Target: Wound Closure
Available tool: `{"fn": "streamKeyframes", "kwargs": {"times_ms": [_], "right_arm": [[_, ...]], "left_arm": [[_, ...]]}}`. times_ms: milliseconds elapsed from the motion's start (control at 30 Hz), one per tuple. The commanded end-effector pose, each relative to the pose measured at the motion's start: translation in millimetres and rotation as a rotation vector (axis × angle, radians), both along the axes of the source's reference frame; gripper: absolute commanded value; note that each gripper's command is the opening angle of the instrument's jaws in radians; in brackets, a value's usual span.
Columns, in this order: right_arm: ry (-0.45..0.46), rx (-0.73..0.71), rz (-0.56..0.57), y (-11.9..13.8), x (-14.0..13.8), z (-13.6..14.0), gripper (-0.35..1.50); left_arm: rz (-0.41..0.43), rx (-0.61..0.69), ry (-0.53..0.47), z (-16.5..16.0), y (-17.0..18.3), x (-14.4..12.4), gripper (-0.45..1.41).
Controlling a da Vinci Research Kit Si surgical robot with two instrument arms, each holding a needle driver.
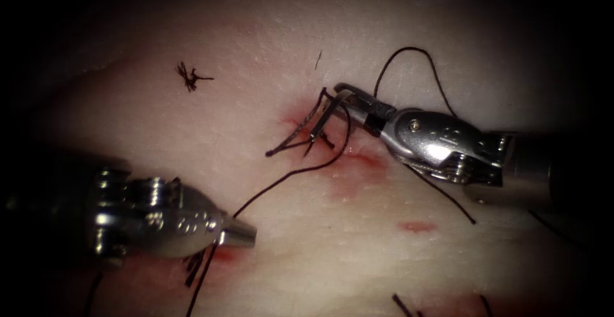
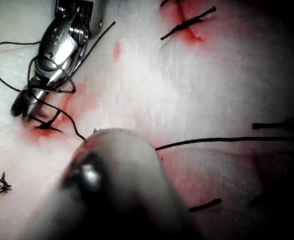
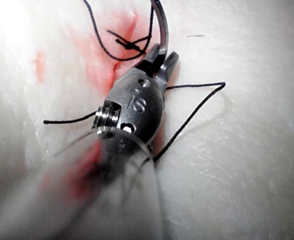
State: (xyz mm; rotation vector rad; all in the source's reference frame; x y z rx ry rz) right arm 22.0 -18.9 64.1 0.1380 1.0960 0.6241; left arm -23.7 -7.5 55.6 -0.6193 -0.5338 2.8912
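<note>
While the right tool (image 1: 345, 94) has its jaws open around the needle (image 1: 323, 120) near one end, the curve hangs from its tip over the tissue (image 1: 256, 68), beside a knotted stitch (red fluid (image 1: 358, 163) around it). Thread (image 1: 288, 176) runs to the left tool (image 1: 246, 232), jaws closed on it.

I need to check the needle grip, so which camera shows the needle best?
The right wrist view: the needle curves up from the right tool, whose jaws stand open around it near one end. The endoscope view shows it foreshortened over the cut. In the left wrist view I cannot make it out.
</note>
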Motion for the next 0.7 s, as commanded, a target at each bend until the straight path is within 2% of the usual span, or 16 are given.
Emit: {"fn": "streamKeyframes", "kwargs": {"times_ms": [33, 333, 700], "right_arm": [[0.001, 0.005, -0.023, -0.8, 0.9, 0.8, -0.35], [-0.012, 0.042, -0.082, -2.8, 1.1, 0.8, -0.35], [-0.074, 0.189, -0.189, -6.7, -0.2, 4.4, -0.35]], "left_arm": [[0.001, 0.000, -0.001, 0.5, -0.2, -0.5, -0.45], [0.001, 0.001, -0.001, 0.5, -0.2, -0.5, -0.45], [0.002, 0.002, -0.002, 0.4, -0.1, -0.3, -0.45]]}}
